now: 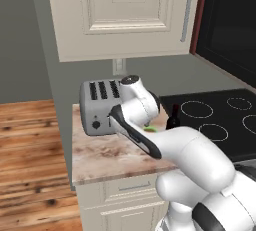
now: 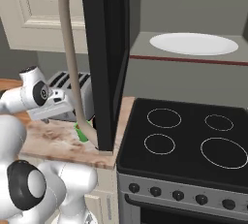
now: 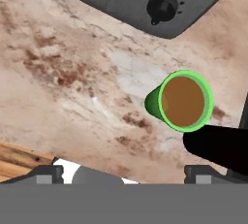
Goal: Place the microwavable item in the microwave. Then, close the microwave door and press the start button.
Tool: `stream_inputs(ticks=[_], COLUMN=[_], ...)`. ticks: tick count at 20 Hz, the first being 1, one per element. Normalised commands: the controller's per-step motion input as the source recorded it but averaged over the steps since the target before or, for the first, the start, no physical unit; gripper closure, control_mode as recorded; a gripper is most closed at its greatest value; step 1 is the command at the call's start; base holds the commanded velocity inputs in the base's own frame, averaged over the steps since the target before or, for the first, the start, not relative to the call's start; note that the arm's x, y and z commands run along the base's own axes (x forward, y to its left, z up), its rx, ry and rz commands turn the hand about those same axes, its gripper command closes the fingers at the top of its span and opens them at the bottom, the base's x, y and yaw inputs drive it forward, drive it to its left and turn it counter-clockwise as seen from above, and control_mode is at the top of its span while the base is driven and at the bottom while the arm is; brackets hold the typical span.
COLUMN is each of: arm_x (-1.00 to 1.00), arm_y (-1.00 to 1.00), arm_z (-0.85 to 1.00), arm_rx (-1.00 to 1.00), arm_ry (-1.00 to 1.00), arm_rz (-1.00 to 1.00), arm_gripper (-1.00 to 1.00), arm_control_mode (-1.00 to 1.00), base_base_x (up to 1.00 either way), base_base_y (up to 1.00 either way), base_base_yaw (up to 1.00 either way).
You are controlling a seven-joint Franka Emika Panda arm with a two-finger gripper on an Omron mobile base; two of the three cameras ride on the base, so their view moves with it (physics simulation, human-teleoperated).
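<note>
The green cup (image 3: pixel 184 101), brown contents showing at its mouth, stands upright on the marble counter (image 1: pixel 107 155) just in front of the silver toaster (image 1: pixel 97 107), not yet lifted. A dark wine bottle (image 1: pixel 173 117) stands near the toaster too, on its stove side, and in the hand view its dark body lies just beside the cup. The gripper hangs above the counter near the toaster, looking down on the cup; its fingertips are visible at the bottom edge of the hand view, wide apart. Beyond the toaster, the microwave door (image 2: pixel 104 58) is swung open and the white turntable (image 2: pixel 193 43) is bare. Judging from this, nothing is done: grasping, placing, closing and pressing start all remain.
</note>
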Motion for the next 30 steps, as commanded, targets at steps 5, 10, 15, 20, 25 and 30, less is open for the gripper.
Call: stream_inputs(ticks=[5, 10, 15, 20, 25, 30], arm_x=[0.24, 0.16, 0.03, 0.13, 0.27, 0.28], arm_y=[-0.07, 0.0, -0.13, -0.21, -0.11, -0.05], arm_z=[-0.38, -0.33, -0.21, -0.22, -0.18, -0.24], arm_rx=[0.0, 0.0, 0.0, 0.0, 0.0, 0.0], arm_ry=[0.02, 0.01, 0.0, 0.0, 0.0, 0.01], arm_rz=[0.02, 0.01, 0.02, 0.03, 0.03, 0.02], arm_gripper=[-1.0, -1.0, -1.0, -1.0, -1.0, -1.0], arm_control_mode=[-1.0, -1.0, -1.0, -1.0, -1.0, -1.0], base_base_x=[0.0, 0.0, 0.0, 0.0, 0.0, 0.0], base_base_y=[0.0, 0.0, 0.0, 0.0, 0.0, 0.0], base_base_yaw=[0.0, 0.0, 0.0, 0.0, 0.0, 0.0])
